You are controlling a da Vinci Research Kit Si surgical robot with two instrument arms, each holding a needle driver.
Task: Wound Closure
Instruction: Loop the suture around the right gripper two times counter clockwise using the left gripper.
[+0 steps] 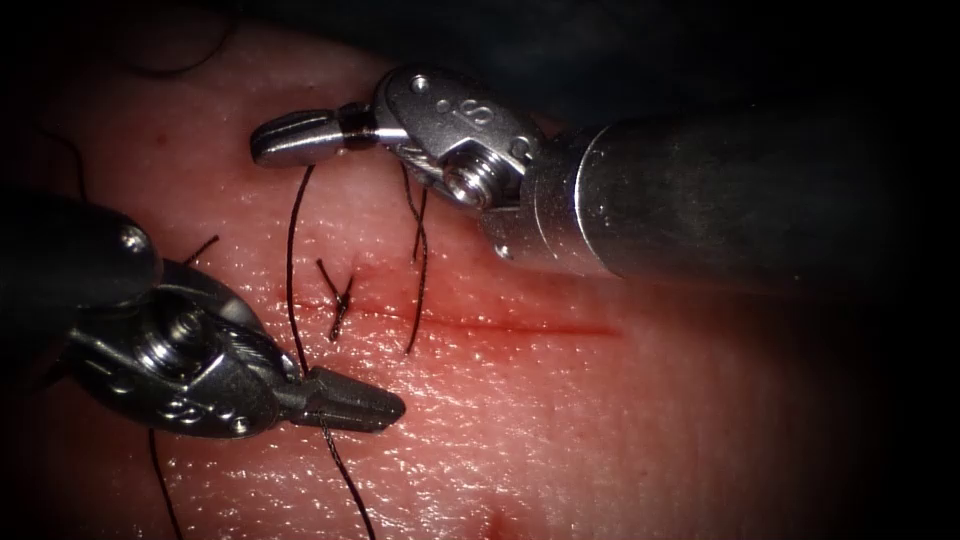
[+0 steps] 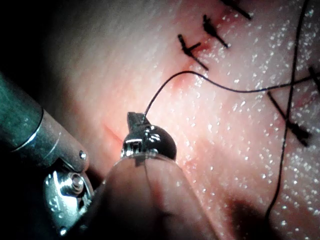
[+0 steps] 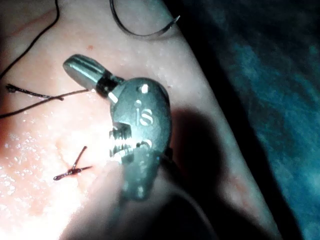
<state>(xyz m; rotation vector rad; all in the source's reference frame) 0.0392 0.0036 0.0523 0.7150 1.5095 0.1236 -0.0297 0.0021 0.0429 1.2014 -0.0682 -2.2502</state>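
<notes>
Clearly only the left tool has thread in hand: the left tool [image 1: 345,405] sits below the cut [image 1: 500,322] with its jaws clamped on the thread [image 1: 291,270], which rises from them to the right tool [image 1: 290,138], whose jaws are together with the same strand wound around them above the cut. The needle [image 3: 145,31] lies free on the tissue [image 1: 600,420] near its far edge, held by neither tool and, as far as the right wrist view shows, not in the tissue; its curve runs roughly along that edge, with 1 end pointing up toward the dark cloth [image 3: 260,100]. A knot [image 1: 338,300] with cut ends already sits on the cut. Doing this well probably means keeping even tension between the 2 tools, in line across the cut, without dragging the strand through the tissue.
</notes>
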